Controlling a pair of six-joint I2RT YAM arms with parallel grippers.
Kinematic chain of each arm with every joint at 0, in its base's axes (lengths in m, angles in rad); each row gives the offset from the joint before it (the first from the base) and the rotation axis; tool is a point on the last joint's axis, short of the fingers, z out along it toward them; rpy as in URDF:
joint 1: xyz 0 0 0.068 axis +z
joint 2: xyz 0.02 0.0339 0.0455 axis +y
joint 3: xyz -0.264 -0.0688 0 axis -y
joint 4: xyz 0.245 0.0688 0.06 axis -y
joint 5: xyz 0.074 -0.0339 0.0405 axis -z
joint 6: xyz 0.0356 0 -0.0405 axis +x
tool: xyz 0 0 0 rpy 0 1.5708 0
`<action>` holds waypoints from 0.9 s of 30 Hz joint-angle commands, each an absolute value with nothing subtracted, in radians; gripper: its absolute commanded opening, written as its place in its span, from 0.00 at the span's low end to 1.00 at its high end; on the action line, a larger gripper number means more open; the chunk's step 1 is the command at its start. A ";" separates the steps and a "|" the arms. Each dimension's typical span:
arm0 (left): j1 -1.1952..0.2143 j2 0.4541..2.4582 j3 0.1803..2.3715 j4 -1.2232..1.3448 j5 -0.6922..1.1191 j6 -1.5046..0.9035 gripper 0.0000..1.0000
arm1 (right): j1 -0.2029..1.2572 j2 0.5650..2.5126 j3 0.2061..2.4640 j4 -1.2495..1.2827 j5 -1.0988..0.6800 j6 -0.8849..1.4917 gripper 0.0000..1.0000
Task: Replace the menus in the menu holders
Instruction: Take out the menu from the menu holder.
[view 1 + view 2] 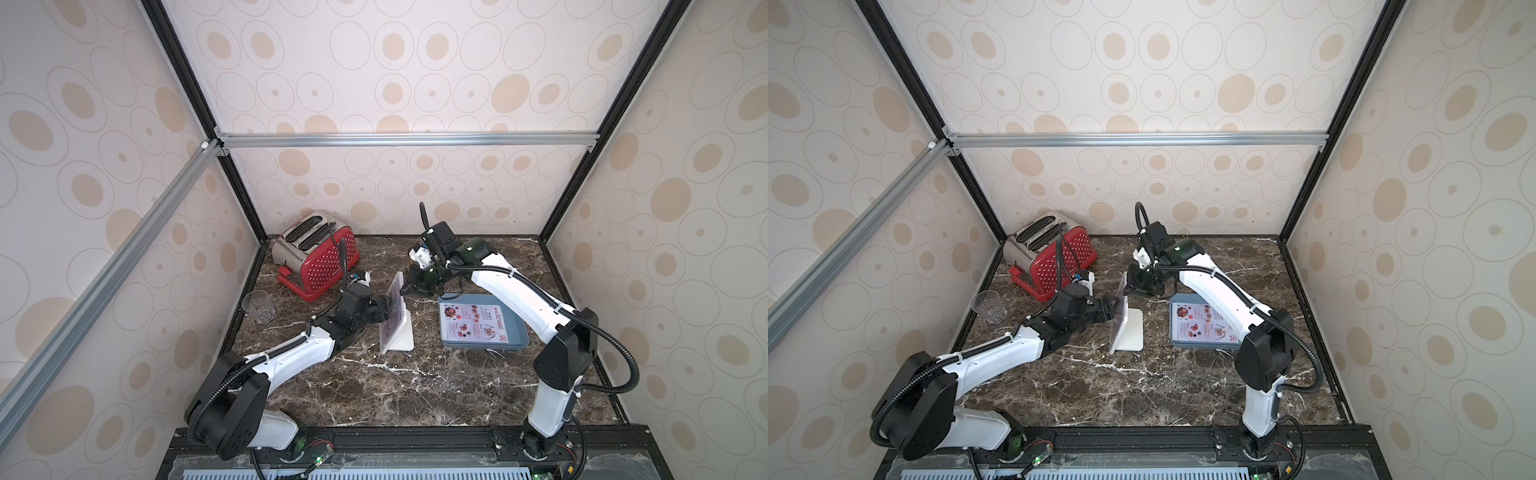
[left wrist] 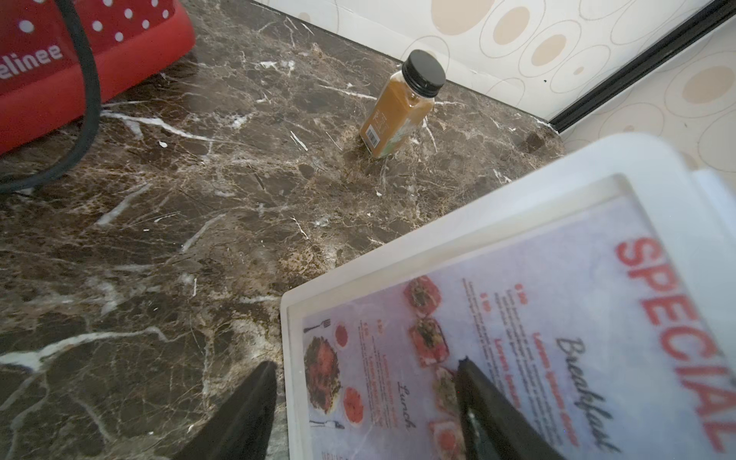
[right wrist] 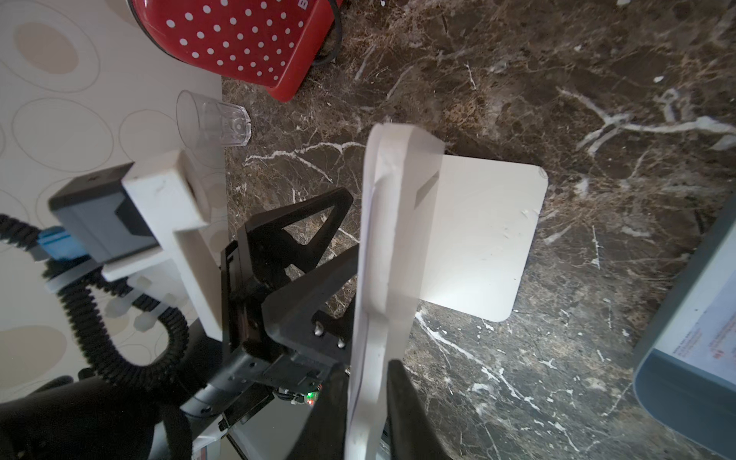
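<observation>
Item: clear acrylic slanted menu holder with white base (image 1: pixel 402 337), standing on the dark marble table (image 1: pixel 374 395).
Contents: white "SPECIAL" menu sheet with food photos (image 2: pixel 517 358) is sitting inside it.
My left gripper (image 1: pixel 385 310) is hovering spread wide at the holder's front face.
My right gripper (image 1: pixel 403 290) is straddling the holder's top edge, one finger each side; clamped or not, I cannot tell.
A second menu (image 1: pixel 473 322) is lying in a blue-grey shallow tray (image 1: pixel 482 345) near the holder's base.

One menu (image 2: pixel 517 358) stands in the slanted holder (image 1: pixel 405 338) (second menu (image 1: pixel 473 324) flat in tray (image 1: pixel 518 332)).
</observation>
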State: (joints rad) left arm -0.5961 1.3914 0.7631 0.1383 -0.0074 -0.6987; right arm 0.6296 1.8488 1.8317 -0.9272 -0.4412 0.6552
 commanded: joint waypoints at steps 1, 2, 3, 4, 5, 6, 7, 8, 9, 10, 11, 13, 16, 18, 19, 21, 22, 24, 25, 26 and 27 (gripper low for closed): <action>-0.609 1.387 0.784 0.141 -0.017 -0.680 0.70 | 0.638 1.874 1.873 -0.942 -0.453 0.675 0.20; -0.609 1.387 0.785 0.141 -0.016 -0.678 0.70 | 0.638 1.878 1.873 -0.937 -0.462 0.676 0.19; -0.609 1.387 0.785 0.141 -0.016 -0.677 0.70 | 0.638 1.879 1.872 -0.932 -0.468 0.680 0.18; -0.610 1.386 0.785 0.140 -0.016 -0.676 0.70 | 0.638 1.881 1.873 -0.928 -0.474 0.681 0.16; -0.609 1.387 0.785 0.140 -0.015 -0.675 0.70 | 0.638 1.882 1.873 -0.927 -0.478 0.681 0.12; -0.609 1.386 0.786 0.140 -0.016 -0.675 0.70 | 0.639 1.882 1.874 -0.925 -0.480 0.682 0.11; -0.610 1.386 0.787 0.140 -0.015 -0.674 0.70 | 0.638 1.882 1.875 -0.927 -0.479 0.683 0.10; -0.609 1.387 0.787 0.140 -0.016 -0.674 0.70 | 0.640 1.881 1.875 -0.927 -0.479 0.683 0.06; -0.609 1.387 0.788 0.138 -0.015 -0.673 0.70 | 0.638 1.881 1.877 -0.928 -0.480 0.682 0.05; -0.609 1.387 0.788 0.138 -0.015 -0.672 0.70 | 0.639 1.881 1.879 -0.934 -0.476 0.682 0.04; -0.609 1.387 0.788 0.138 -0.017 -0.673 0.70 | 0.640 1.881 1.883 -0.938 -0.474 0.680 0.04; -0.610 1.387 0.788 0.138 -0.017 -0.671 0.70 | 0.637 1.878 1.890 -0.947 -0.470 0.677 0.04; -0.609 1.385 0.787 0.138 -0.017 -0.671 0.70 | 0.638 1.870 1.896 -0.954 -0.467 0.675 0.03; -0.610 1.385 0.785 0.138 -0.019 -0.672 0.70 | 0.639 1.864 1.901 -0.961 -0.465 0.673 0.03; -0.610 1.383 0.785 0.138 -0.020 -0.670 0.70 | 0.638 1.862 1.903 -0.963 -0.466 0.673 0.04; -0.609 1.385 0.785 0.138 -0.020 -0.671 0.70 | 0.638 1.858 1.907 -0.970 -0.463 0.669 0.04; -0.609 1.384 0.785 0.138 -0.020 -0.672 0.70 | 0.638 1.856 1.908 -0.971 -0.463 0.669 0.05; -0.610 1.386 0.785 0.140 -0.019 -0.672 0.70 | 0.638 1.855 1.906 -0.972 -0.464 0.669 0.06; -0.609 1.386 0.784 0.141 -0.018 -0.673 0.70 | 0.638 1.857 1.904 -0.975 -0.465 0.669 0.06; -0.609 1.387 0.784 0.141 -0.018 -0.673 0.70 | 0.638 1.855 1.903 -0.975 -0.465 0.669 0.06; -0.609 1.388 0.785 0.141 -0.019 -0.673 0.70 | 0.638 1.855 1.902 -0.975 -0.467 0.669 0.06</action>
